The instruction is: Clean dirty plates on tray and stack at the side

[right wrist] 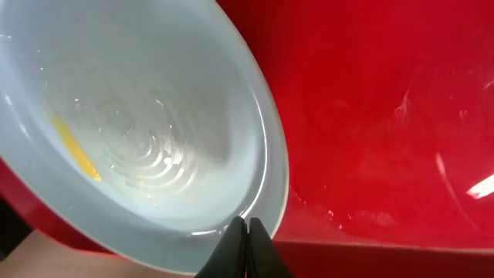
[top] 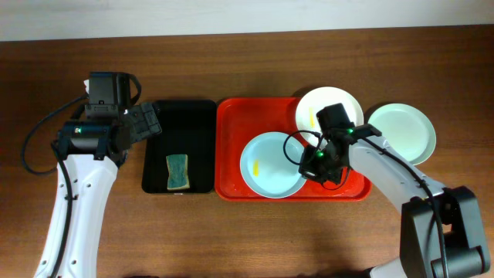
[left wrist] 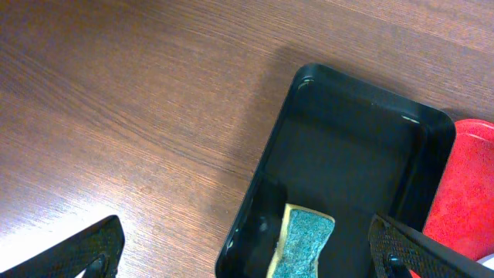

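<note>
While the wooden surface [top: 231, 239] carries both trays, the red tray [top: 230, 131] holds a blue plate [top: 266, 166] and a white plate [top: 312, 106], each yellow-smeared; a green plate [top: 403, 133] lies just beside it. The black tray [top: 177, 123] holds a sponge [top: 178, 171]. Left jaws gape near it; right jaws are closed at the blue rim, perhaps pinching it.

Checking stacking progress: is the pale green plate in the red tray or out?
Out: the pale green plate rests on the table beside the red tray.
</note>
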You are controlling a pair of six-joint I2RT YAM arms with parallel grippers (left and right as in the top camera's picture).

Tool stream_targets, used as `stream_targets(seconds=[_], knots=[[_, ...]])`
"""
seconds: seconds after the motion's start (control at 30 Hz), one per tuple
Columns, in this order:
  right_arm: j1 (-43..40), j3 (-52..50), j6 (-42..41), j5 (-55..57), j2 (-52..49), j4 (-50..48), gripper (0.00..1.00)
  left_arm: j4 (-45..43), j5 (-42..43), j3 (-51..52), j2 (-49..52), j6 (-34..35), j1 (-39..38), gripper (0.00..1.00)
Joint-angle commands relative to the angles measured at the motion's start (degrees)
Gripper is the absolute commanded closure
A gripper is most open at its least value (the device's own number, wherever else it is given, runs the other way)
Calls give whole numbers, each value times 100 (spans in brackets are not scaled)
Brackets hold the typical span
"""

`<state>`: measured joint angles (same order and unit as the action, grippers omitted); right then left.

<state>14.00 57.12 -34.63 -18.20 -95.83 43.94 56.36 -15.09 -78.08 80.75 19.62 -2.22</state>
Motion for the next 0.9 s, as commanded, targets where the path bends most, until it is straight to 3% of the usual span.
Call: stream_targets(seconds=[0.0, 0.03, 0.1, 0.2, 0.37, 0.53, 0.73, 0.87], knots=[[168, -15, -79, 402, -11, -122, 78, -4, -79, 15, 11, 94, 15, 1], [175, -15, -79, 505, -11, -155, 60, -4, -79, 15, 11, 94, 15, 1], [173, -13, -4, 793, -11, -273, 54, -4, -79, 15, 11, 94, 15, 1], [162, 87, 693, 822, -9, -304, 66, -4, -79, 15, 11, 94, 15, 1], [170, 136, 911, 1572, -17, -87, 63, -4, -79, 15, 11, 94, 15, 1], [179, 118, 870, 1523, -162, -267, 65, -4, -79, 15, 11, 94, 15, 1], [179, 118, 868, 1220, -334, -487, 90, -4, -79, 15, 11, 94, 15, 1], [179, 118, 866, 1102, -334, -595, 96, -4, -79, 15, 11, 94, 15, 1]])
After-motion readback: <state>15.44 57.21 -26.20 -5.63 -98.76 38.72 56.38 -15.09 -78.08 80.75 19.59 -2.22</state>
